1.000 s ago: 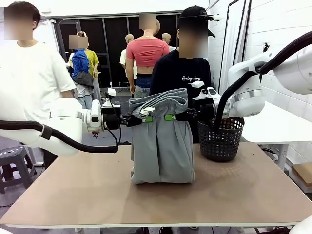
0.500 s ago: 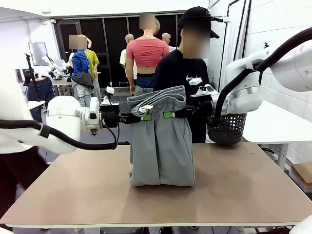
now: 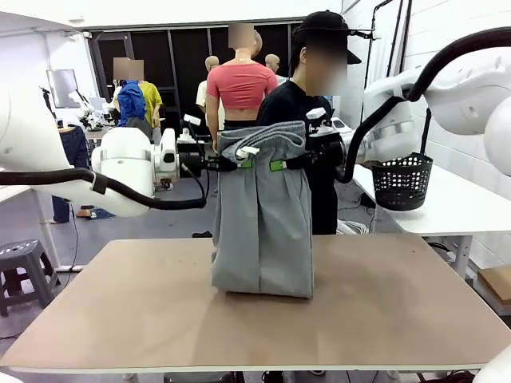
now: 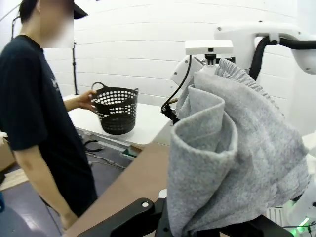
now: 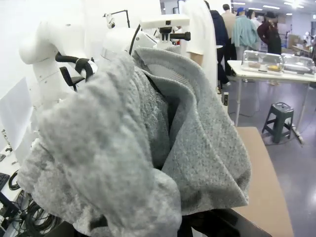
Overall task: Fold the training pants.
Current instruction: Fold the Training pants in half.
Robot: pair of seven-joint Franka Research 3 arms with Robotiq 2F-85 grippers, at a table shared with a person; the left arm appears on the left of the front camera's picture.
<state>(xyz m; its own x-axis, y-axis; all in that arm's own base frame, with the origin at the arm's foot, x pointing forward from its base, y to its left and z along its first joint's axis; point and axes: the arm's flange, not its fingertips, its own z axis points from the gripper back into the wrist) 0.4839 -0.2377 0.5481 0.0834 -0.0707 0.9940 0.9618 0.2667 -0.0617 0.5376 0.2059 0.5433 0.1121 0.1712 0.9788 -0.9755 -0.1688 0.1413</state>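
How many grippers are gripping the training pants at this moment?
2. The left gripper is shut on the waistband of the training pants at its left side; the right gripper is shut on its right side.

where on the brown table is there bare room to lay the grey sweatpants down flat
Bare patches of the brown wooden table: left of the hanging light grey jersey sweatpants, right of them out to the table edge, and the near strip in front. It is crowded only mid-table, where the pants' lower end rests, held up by the left gripper and right gripper.
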